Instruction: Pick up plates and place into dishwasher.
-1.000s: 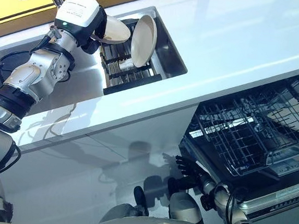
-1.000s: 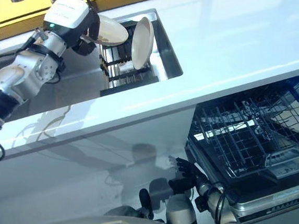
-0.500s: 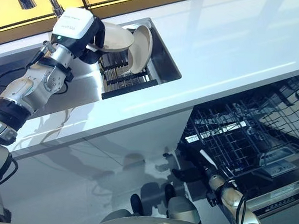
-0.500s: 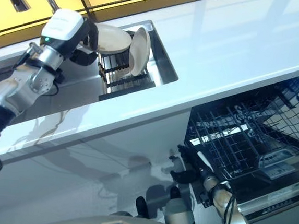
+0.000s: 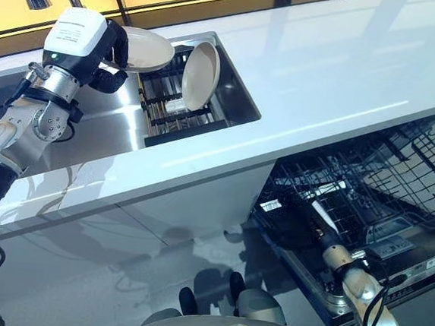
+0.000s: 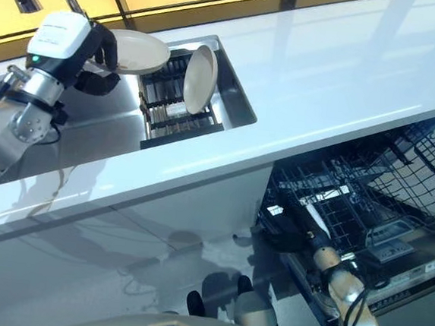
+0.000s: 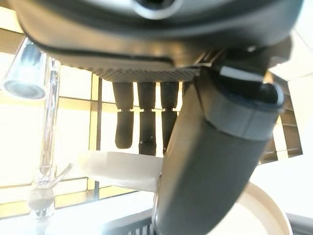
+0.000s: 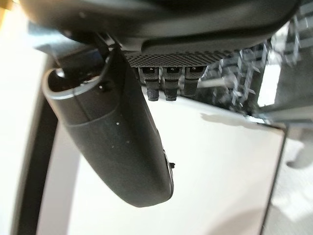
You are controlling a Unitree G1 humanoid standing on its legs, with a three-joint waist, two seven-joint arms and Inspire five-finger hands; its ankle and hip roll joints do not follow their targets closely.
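Over the sink [image 5: 235, 96] in the white counter, my left hand [image 5: 109, 50] pinched one plate [image 5: 143, 50] above the drying rack [image 5: 169, 101]; I judged it needed lifting level, clear of the second plate [image 5: 200, 75], while my right hand [image 6: 295, 229], fingers unreadable, moved by the dishwasher rack [image 5: 360, 187].

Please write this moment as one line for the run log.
left hand: holds plate above sink | second plate: upright in sink rack | right hand: at dishwasher rack, state unclear
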